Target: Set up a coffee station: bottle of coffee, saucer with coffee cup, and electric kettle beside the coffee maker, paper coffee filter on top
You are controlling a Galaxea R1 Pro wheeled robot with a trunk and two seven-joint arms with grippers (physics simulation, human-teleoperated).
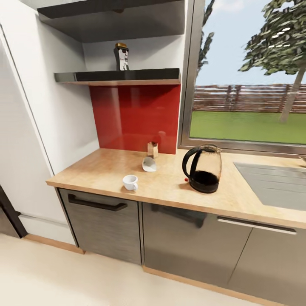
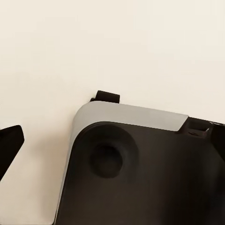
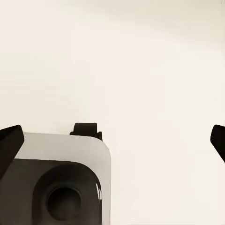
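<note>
While both grippers gape over pale floor, dark-bellied electric kettle (image 1: 203, 169) stands upright on kitchen countertop (image 1: 106, 168).

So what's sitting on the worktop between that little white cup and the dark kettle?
In the head view, nothing: the stretch of countertop between the coffee cup and the electric kettle is bare wood. A tipped white object lies further back, off that line.
</note>
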